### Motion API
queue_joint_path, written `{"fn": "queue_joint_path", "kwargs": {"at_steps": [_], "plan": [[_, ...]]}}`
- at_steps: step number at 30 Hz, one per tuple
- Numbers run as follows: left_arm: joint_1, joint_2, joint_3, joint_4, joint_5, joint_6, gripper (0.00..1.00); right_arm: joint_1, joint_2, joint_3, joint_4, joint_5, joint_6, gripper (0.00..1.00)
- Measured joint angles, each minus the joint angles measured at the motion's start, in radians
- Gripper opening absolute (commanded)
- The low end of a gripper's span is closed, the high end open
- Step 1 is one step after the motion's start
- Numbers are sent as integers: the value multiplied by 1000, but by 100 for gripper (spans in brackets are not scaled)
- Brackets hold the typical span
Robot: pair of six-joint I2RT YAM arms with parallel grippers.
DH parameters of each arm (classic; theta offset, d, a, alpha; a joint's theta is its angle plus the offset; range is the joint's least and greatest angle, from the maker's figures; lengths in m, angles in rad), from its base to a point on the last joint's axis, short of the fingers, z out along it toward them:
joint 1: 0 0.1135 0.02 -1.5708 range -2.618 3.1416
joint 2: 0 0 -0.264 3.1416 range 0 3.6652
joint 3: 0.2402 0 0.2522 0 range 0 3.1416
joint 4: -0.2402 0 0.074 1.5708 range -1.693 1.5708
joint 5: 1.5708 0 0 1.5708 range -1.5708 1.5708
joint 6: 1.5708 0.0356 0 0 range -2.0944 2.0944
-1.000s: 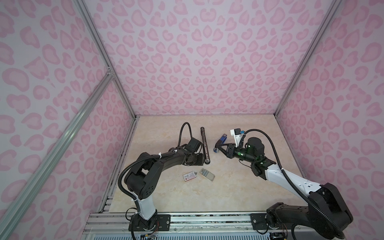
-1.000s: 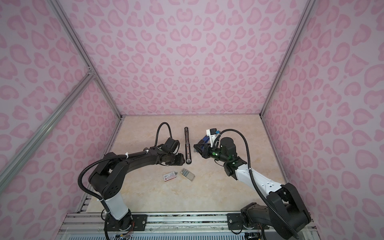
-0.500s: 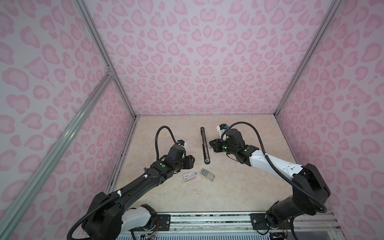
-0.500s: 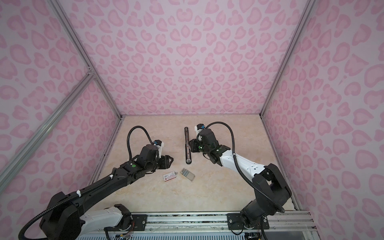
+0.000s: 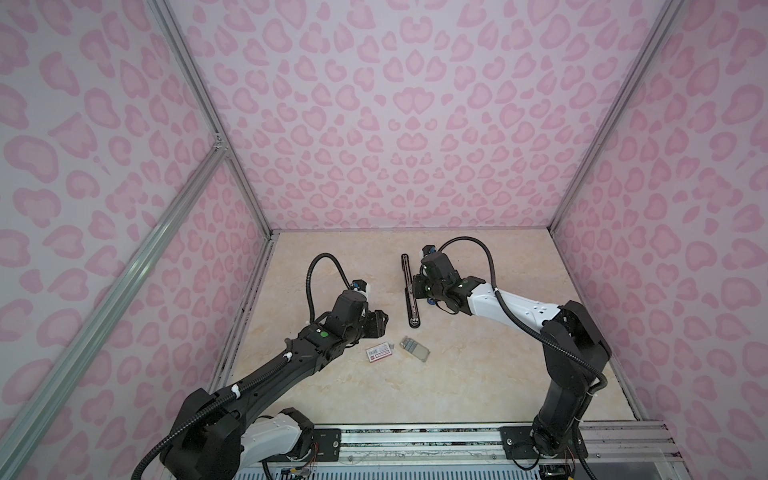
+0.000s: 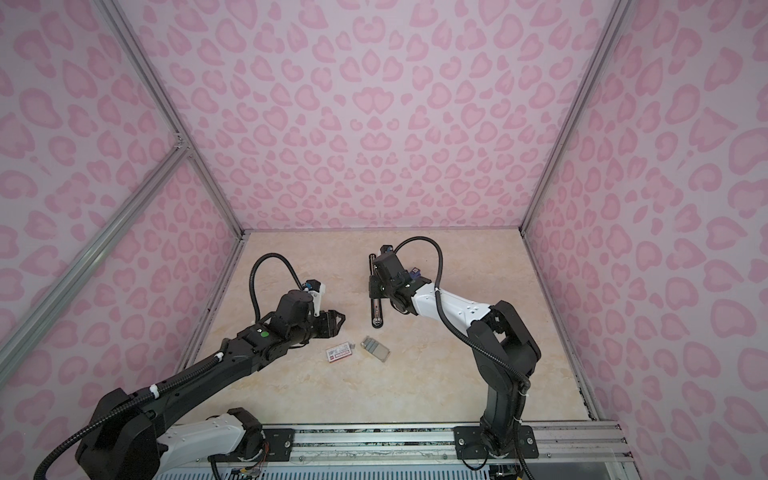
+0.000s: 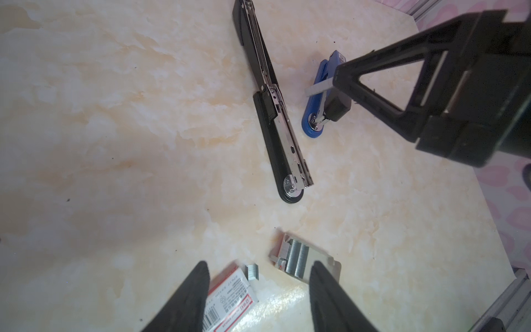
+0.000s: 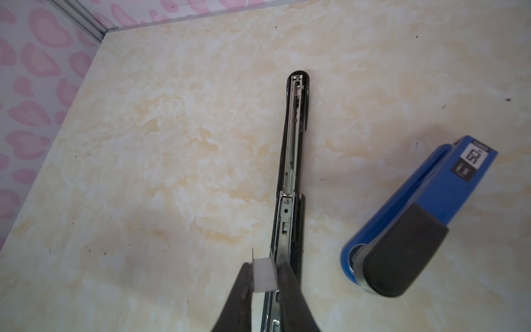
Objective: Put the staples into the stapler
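Left gripper (image 7: pixel 258 287): jaws spread wide and released, nothing between them; it hangs above the table (image 5: pixel 478 374), left of the middle in both top views
Left fingers (image 7: pixel 195 290): dark, tapered tips, one over the box sleeve's edge and one over the tray's edge in the left wrist view
Box sleeve (image 5: pixel 379 352): small and white with a red label and barcode, lying flat just below the left gripper in both top views
Loose staples (image 7: pixel 253 271): a short silvery piece on the table just beside the sleeve's open end
Staple block (image 7: pixel 297 255): silvery-grey strips packed side by side on a grey tray (image 5: pixel 420 354), just right of the sleeve and apart from it
Black stapler (image 5: pixel 409 291): opened out flat in one long line up the middle of the table, metal channel facing up
Right gripper (image 8: pixel 264 267): clenched on a staple strip, low over the middle of the black stapler
Staple strip (image 8: pixel 263 274): pale silvery, pinched between the two pads, just beside the stapler's metal channel; whether it touches the rail cannot be told
Blue stapler (image 8: pixel 416 218): closed, with a black top and a "50" label, lying on the table right of the black stapler and apart from it
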Motion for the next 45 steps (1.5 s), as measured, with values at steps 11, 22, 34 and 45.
{"fn": "queue_joint_path", "kwargs": {"at_steps": [11,22,34,45], "plan": [[0,27,1,-1,18,-3,58,1,97,145,-125,31,-46,19],[34,8,4,1,27,-3,59,5,-50,75,-165,-3,-86,19],[115,31,97,31,166,9,60,-30,-415,-206,-121,-186,-112,19],[115,106,96,93,329,8,59,-48,-615,-377,-172,-228,-113,19]]}}
